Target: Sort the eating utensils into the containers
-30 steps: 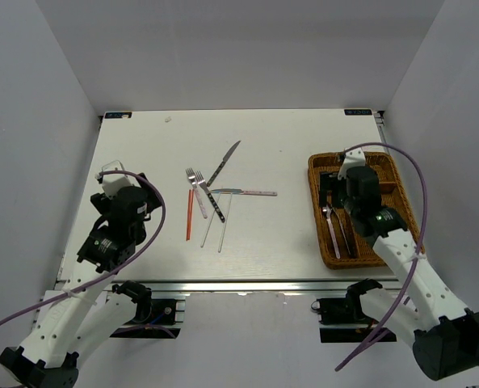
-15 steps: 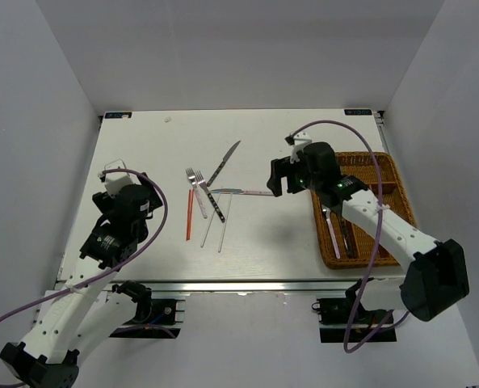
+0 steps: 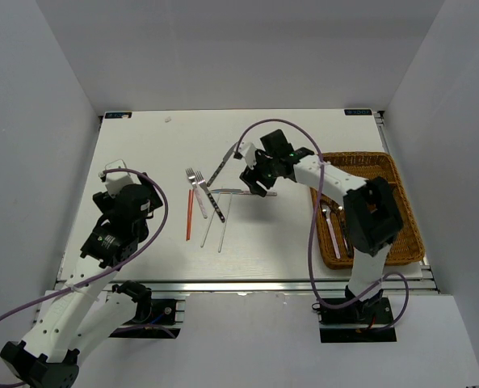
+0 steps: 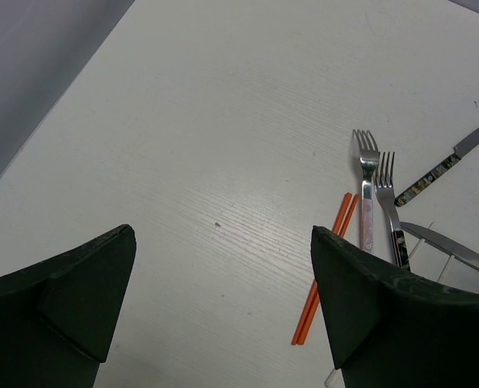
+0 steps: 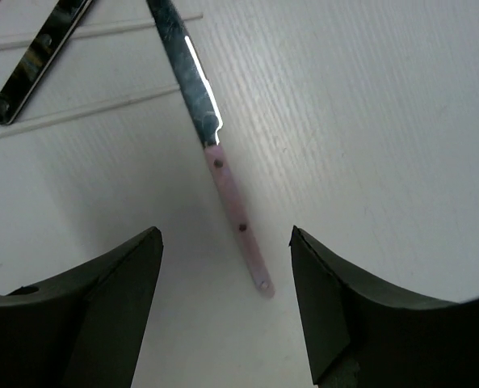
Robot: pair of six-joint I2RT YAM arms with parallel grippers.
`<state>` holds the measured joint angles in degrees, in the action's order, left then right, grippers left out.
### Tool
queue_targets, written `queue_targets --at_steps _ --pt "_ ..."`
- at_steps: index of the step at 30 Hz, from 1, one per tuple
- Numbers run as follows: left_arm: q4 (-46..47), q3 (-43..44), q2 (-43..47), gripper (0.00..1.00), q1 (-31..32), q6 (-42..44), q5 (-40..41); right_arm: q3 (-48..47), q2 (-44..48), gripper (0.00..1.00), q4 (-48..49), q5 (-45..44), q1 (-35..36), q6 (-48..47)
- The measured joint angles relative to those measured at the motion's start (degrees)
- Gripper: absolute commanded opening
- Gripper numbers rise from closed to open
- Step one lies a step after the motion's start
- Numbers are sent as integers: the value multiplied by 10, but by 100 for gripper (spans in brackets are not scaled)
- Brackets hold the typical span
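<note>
Utensils lie loose near the middle of the bench [image 3: 142, 137], with a few in the tray on the right. At the left, the left tool [image 4: 223, 307] hangs over bare bench, its fingers [image 4: 61, 299] spread wide and holding nothing. Just beyond it are red-orange chopsticks [image 4: 324, 271]; the left wrist view seems to show two side by side. Next come two forks, tines pointing away from the arms: a pink fork [image 4: 366, 186] and a dark fork [image 4: 388, 194], close together. Two white chopsticks [image 3: 216, 220] lie right of them. A dark knife [image 3: 223, 163] lies at a slant farther back. A pink knife [image 5: 215, 145] lies crosswise, its blade toward the forks. The right tool [image 5: 223, 315] hovers over its pink handle, fingers [image 5: 360, 315] spread to either side and not touching it. The wicker tray [image 3: 401, 174] sits at the right edge, partly hidden by the right arm, with some cutlery [image 3: 329, 222] in its narrow lengthwise sections.
</note>
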<state>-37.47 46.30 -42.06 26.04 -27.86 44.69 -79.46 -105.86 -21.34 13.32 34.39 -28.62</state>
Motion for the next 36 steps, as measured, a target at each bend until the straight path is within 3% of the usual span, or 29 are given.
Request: queue_targets --at_steps 5,13,16,19,25,29,36 --pt "0 0 0 98 0 0 0 -96 -90 67 -33 14 0 -60" --pt "0 0 0 98 0 0 -3 -102 -149 58 -42 14 0 -91" --pt "0 0 0 98 0 0 -4 -91 -154 51 -40 14 0 -96" --pt "0 0 0 98 0 0 -4 -87 -154 36 -33 17 0 -101" --pt "0 0 0 98 0 0 -4 -69 -148 29 -3 5 2 -104" --pt "0 0 0 98 0 0 -4 -46 -137 14 23 -7 3 -109" --pt "0 0 0 98 0 0 -6 -24 -126 0 50 -21 5 -112"
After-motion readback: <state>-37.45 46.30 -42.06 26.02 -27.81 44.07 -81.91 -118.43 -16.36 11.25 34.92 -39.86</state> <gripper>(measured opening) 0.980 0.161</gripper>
